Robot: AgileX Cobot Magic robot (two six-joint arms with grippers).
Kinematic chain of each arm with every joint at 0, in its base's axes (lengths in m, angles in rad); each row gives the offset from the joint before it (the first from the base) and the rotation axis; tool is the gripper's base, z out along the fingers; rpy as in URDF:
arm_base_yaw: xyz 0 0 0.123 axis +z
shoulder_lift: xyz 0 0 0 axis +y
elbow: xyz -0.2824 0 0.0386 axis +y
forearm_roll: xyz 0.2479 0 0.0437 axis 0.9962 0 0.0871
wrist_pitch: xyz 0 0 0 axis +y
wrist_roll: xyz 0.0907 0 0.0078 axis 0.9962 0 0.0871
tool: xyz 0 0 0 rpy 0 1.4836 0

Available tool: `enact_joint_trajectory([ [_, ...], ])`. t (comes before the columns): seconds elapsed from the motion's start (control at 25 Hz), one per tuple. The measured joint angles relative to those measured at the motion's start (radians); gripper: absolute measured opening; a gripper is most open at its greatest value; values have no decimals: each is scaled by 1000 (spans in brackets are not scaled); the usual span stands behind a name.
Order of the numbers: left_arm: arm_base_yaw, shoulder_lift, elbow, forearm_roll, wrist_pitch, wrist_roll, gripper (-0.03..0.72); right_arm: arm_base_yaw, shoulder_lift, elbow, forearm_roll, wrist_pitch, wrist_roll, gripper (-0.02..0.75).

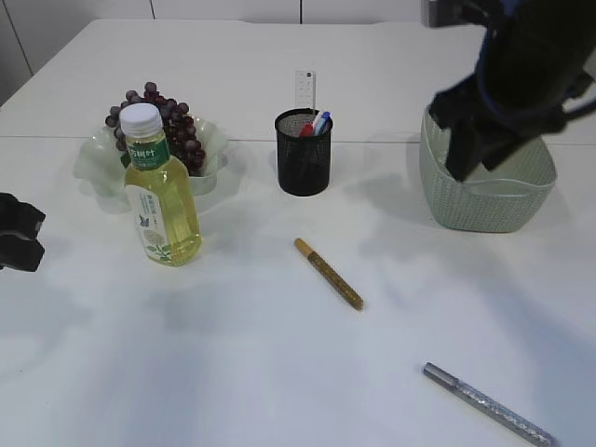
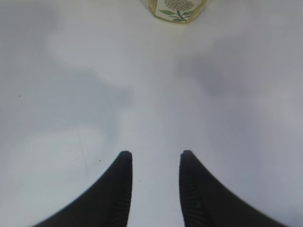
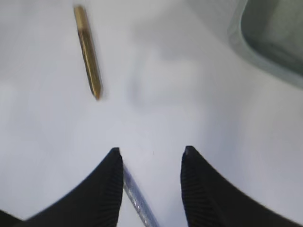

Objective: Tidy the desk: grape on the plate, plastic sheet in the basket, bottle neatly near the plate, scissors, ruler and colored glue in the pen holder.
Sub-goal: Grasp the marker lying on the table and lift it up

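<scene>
Purple grapes [image 1: 163, 121] lie on a translucent plate [image 1: 93, 158] at the back left. The bottle [image 1: 160, 191] of yellow drink stands upright just in front of it; its base [image 2: 177, 10] also shows in the left wrist view. The black mesh pen holder [image 1: 304, 158] holds a white ruler [image 1: 304, 88] and red and blue handles [image 1: 318, 123], apparently the scissors. A gold glue pen [image 1: 328, 273] [image 3: 88, 56] lies mid-table, a silver one [image 1: 489, 405] [image 3: 137, 201] at the front right. My right gripper [image 1: 466, 154] [image 3: 150, 153] hangs open high beside the basket [image 1: 484, 191]. My left gripper [image 1: 19, 233] [image 2: 155, 156] is open and empty. The plastic sheet is out of view.
The basket's rim [image 3: 255, 52] fills the right wrist view's upper right corner. A seam in the white table [image 1: 372, 142] runs behind the pen holder. Bare tabletop lies between the two pens and in front of the bottle.
</scene>
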Motion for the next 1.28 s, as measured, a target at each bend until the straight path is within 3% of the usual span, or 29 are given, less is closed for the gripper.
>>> enact_joint_trajectory([
  [0.28, 0, 0, 0, -2, 6, 0, 246, 53, -212, 392, -27, 0, -22, 330],
  [0.56, 0, 0, 0, -4, 6, 0, 246, 130, -255, 624, -32, -94, -103, 330],
  [0.76, 0, 0, 0, -5, 10, 0, 246, 197, -255, 695, -32, -237, -145, 330],
  [0.92, 0, 0, 0, -5, 10, 0, 246, 201, -255, 701, -43, -338, -156, 330],
  [1.28, 0, 0, 0, -5, 10, 0, 246, 203, -163, 701, -51, -354, -247, 323],
])
